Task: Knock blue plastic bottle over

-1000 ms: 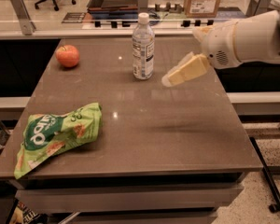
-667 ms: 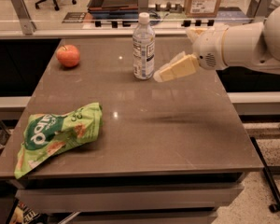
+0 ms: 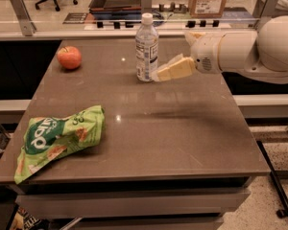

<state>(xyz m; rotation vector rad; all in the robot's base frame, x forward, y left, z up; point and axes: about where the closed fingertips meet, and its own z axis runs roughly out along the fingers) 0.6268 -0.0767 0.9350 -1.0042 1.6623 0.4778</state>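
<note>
The gripper (image 3: pixel 164 74), a pale yellow wedge just beside the blue plastic bottle (image 3: pixel 147 49), joins behind it a cream-white cylindrical wrist (image 3: pixel 225 49) bearing a small round perforated grille (image 3: pixel 205 64), which widens farther back into a large, smooth, rounded white joint housing (image 3: pixel 278 44).

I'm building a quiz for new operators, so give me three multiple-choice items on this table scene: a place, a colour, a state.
1. Where is the apple? A) far left of the table B) near right corner C) on the floor
2. What colour is the snack bag? A) red B) green C) blue
3. How is the bottle? A) upright B) lying on its side C) lifted off the table
Answers: 1 A, it sits by the far left edge. 2 B, its wrapper is green. 3 A, it stands cap up, the gripper beside its lower part.
</note>
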